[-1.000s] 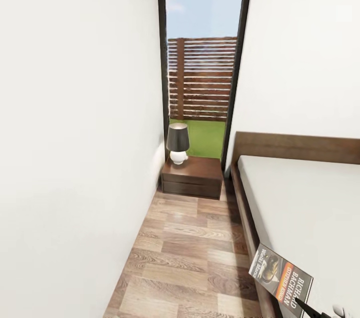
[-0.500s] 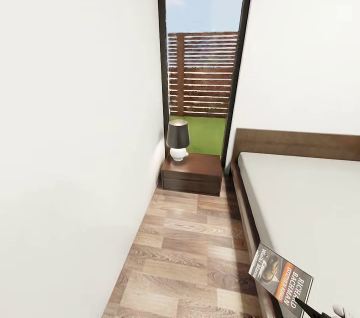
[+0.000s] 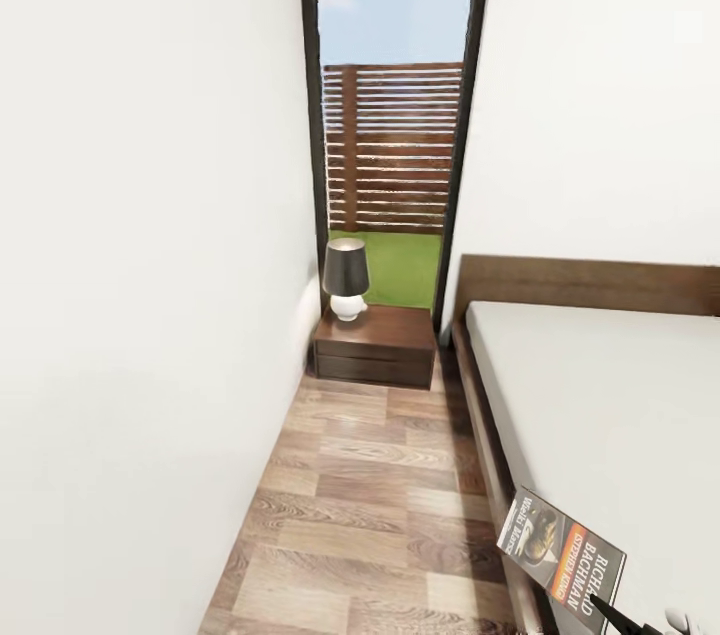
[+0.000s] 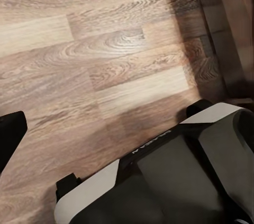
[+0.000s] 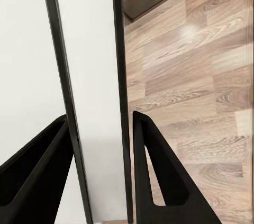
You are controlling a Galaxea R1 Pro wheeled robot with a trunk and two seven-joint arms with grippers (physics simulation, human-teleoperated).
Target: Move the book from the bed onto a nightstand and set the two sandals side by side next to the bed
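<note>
Right tool [image 5: 100, 171] apparently pinches book [image 3: 562, 551] beside bed [image 3: 600, 395].

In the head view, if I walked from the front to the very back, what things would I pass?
book → nightstand → lamp → grass → wooden fence

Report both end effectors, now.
Left end effector: open and empty.
Right end effector: shut on the book, fingers either side of its edge.
</note>
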